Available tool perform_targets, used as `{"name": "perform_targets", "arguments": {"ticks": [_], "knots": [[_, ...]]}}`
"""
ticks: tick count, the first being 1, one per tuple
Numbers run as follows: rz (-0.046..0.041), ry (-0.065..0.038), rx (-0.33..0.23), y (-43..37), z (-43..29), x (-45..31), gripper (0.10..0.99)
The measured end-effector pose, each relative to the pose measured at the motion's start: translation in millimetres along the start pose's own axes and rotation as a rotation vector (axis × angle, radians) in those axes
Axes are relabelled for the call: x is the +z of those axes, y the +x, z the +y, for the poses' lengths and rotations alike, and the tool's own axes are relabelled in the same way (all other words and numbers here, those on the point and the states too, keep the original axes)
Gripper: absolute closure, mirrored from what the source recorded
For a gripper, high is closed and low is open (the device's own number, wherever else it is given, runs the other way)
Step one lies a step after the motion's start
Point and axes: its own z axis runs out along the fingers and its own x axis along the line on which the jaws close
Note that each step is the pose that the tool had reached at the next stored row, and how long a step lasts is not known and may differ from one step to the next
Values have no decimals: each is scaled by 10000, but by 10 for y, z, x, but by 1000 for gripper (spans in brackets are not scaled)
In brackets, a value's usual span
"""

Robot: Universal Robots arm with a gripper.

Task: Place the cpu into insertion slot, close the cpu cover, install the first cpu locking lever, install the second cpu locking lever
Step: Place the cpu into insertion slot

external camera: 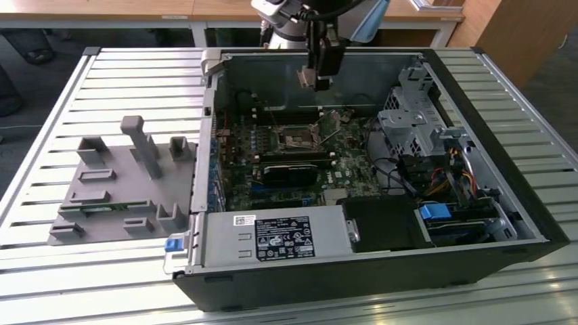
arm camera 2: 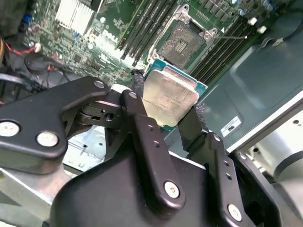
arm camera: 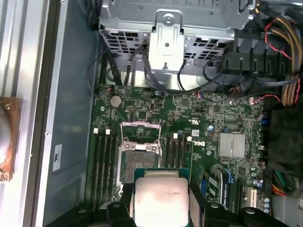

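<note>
Gripper [arm camera 2: 168, 100] closed to chip width on the cpu [arm camera 2: 170, 97], pads bearing on two opposite edges. The chip hung flat, metal top up, in the air over the board.

Judged: light, rigid, smooth-edged (might slip or skew under a weak squeeze). The underside contacts are likely fragile, so holding it by the edges suited it.

Insertion slot [arm camera: 138, 161] lay bare and empty beneath, apart from the chip. The cpu cover [arm camera: 140, 127] appeared swung up off the slot.

Open computer case [external camera: 361, 271] held the green motherboard [external camera: 336, 169], a drive cage [external camera: 411, 128] and cable bundles [external camera: 447, 179]
</note>
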Motion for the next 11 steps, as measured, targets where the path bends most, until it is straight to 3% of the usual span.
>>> {"name": "perform_targets", "arguments": {"ticks": [4,11], "knots": [[-34,-2,466,0,-1,11,545],[-152,0,479,6,-6,81,545]]}}
